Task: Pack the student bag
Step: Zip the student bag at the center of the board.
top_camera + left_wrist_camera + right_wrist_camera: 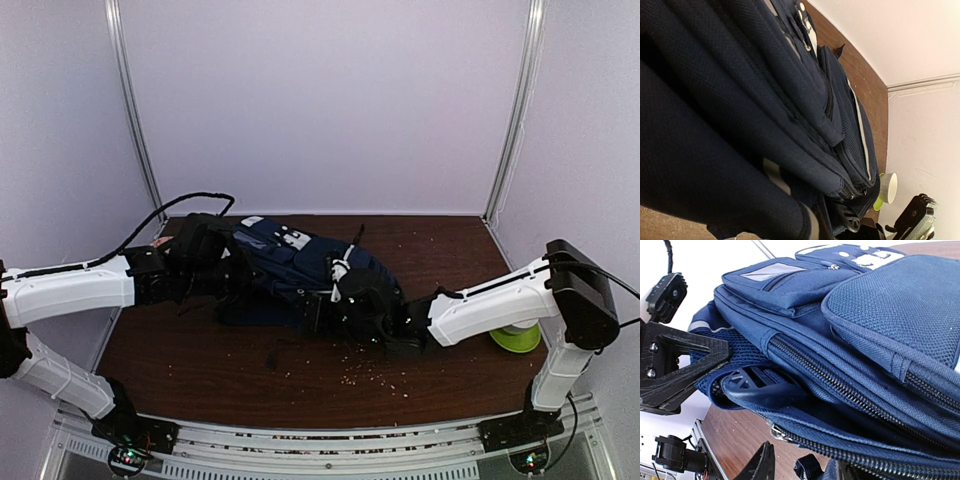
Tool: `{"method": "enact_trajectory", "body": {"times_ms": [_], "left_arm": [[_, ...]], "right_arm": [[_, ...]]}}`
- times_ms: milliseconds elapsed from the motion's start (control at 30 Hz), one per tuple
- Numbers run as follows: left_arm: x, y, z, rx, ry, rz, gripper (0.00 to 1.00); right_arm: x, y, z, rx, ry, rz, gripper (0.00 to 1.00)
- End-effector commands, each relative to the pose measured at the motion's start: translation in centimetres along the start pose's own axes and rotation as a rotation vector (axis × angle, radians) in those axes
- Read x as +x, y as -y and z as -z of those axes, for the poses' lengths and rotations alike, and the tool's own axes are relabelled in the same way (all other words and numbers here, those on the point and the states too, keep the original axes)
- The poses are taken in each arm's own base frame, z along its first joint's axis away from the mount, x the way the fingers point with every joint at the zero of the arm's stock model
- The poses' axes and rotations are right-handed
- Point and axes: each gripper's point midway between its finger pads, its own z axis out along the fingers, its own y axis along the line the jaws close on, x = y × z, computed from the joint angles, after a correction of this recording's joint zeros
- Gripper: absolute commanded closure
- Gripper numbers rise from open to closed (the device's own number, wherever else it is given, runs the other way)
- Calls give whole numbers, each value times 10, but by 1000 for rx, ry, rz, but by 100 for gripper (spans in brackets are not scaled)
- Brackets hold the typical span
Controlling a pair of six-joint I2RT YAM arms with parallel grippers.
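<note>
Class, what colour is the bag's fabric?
Navy blue. The bag shows best in the right wrist view.

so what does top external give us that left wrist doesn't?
Only top external: the whole left arm and right arm reaching onto the backpack from either side, and pale crumbs scattered on the near tabletop.
Only left wrist: close fabric detail, with the mesh weave and metal zipper pulls.
Both: the navy backpack, the brown table and a lime-green round object at its right side. That object is a plate.
</note>
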Motion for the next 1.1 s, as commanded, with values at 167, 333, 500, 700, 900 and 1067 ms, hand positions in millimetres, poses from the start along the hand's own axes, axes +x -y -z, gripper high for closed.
{"method": "enact_trajectory", "body": {"times_ms": [167, 333, 500, 700, 900, 1067], "left_arm": [[-23, 68, 30, 235, 66, 29, 100], [-23, 67, 29, 232, 64, 28, 100], [-24, 68, 30, 235, 67, 28, 100], [-24, 68, 30, 235, 67, 28, 100], [-23, 67, 30, 233, 65, 29, 100], [-23, 68, 30, 236, 64, 29, 100]], "right_arm": [[-29, -1, 3, -60, 101, -5, 59], [-30, -11, 2, -106, 102, 4, 66], [-31, -17, 2, -135, 101, 11, 68], [-26, -14, -1, -118, 78, 12, 70], [-21, -7, -3, -88, 62, 13, 73], [-15, 0, -6, -59, 42, 21, 74]]}}
